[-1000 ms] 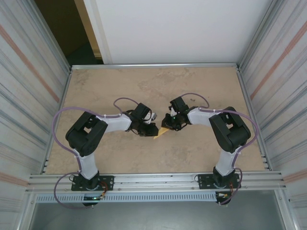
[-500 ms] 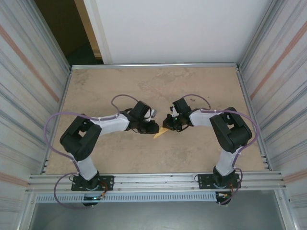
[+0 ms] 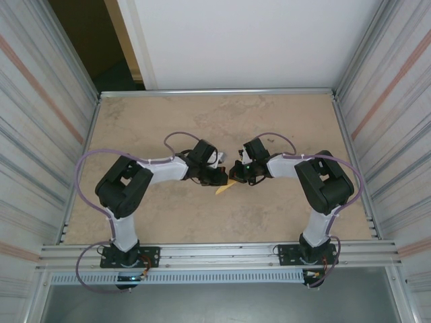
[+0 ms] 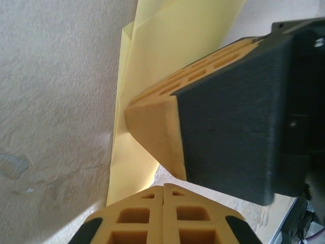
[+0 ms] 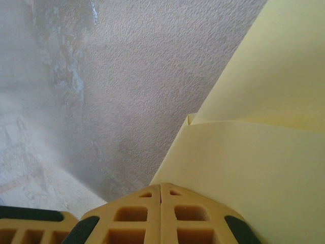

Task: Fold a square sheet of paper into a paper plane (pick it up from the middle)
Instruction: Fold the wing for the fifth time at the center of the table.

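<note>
The paper plane (image 3: 226, 189) lies on the counter (image 3: 289, 121) about midway between its left and right edges and somewhat nearer the near edge than the far one, with its narrow end seeming to aim toward the near-left corner. The left hand (image 3: 221, 180) and the right hand (image 3: 233, 179) meet low over its wider end, almost touching each other. In the left wrist view the left hand's fingers (image 4: 134, 221) are pressed together with no gap, their tip at the paper's edge, and one finger of the right hand lies down on the folded layers. In the right wrist view that hand's fingers (image 5: 134, 216) are likewise closed pad to pad, with the paper's edge running up to their tip. Whether either one has nipped a layer cannot be told. By its look the paper is very light, thin and limp, and it is likely to slide over the counter under a sideways push. It should crease wherever it is pinched hard and spring open at folds that are not pressed down. The stiffest place to hold is probably the middle, along the crease where the layers stack. The fine point would crumple, and a single flat layer offers no edge to get under
</note>
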Robot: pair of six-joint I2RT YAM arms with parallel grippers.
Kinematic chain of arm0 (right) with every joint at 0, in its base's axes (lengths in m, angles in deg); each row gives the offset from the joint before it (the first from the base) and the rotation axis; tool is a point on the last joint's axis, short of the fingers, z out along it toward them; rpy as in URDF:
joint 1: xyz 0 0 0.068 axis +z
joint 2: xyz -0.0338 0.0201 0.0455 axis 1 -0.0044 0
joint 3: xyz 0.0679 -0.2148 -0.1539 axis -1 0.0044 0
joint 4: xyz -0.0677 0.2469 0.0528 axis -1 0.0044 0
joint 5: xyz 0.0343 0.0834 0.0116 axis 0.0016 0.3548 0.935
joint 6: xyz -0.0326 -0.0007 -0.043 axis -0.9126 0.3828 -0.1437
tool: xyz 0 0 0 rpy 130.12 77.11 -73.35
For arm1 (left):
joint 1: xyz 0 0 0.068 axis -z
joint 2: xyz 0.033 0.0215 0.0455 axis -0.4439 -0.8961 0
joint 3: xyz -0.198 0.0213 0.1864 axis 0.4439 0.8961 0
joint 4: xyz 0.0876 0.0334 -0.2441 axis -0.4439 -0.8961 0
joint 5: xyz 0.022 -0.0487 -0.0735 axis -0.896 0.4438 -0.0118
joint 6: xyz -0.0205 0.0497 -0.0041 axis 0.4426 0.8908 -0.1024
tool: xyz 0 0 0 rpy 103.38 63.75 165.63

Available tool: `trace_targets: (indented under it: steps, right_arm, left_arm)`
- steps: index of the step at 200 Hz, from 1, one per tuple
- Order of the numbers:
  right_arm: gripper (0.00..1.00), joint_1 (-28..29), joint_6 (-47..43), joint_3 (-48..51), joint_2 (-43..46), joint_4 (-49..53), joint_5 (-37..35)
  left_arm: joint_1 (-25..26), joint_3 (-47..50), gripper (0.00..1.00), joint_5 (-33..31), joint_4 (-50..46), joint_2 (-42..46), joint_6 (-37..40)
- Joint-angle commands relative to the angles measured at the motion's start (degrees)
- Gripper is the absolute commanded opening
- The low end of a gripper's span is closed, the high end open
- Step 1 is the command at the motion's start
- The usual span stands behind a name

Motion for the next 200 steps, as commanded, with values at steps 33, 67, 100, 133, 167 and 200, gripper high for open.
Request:
trace_targets:
  steps: [33, 67, 100, 133, 167, 200]
  right_arm:
    - [0.06, -0.4, -1.31, 2.1, -3.67, 4.47, -2.22]
    - [0.06, -0.58, -1.54, 2.07, -4.32, 4.99, -2.43]
    - [0.05, -0.89, -1.87, 2.12, -5.62, 5.96, -3.16]
    - [0.04, -1.5, -1.97, 2.32, -7.11, 6.24, -3.43]
    - [0.04, -1.72, -2.23, 2.29, -7.44, 6.57, -3.5]
    - [0.04, -1.69, -2.47, 2.38, -7.23, 6.76, -3.35]
  left_arm:
    - [0.12, -1.91, 0.01, 1.55, -1.82, -3.04, 0.92]
    - [0.12, -0.58, 0.01, 1.36, -2.53, -3.11, 1.11]
    - [0.16, 2.3, 0.01, 0.09, -4.01, -1.57, 1.48]
    - [0.16, 6.22, 0.01, -0.64, -4.32, 0.48, 0.83]
    - [0.16, 11.86, 0.01, -1.55, -5.4, 4.34, 0.24]
    - [-0.34, 19.08, 0.01, -0.78, -4.32, 9.23, -1.54]
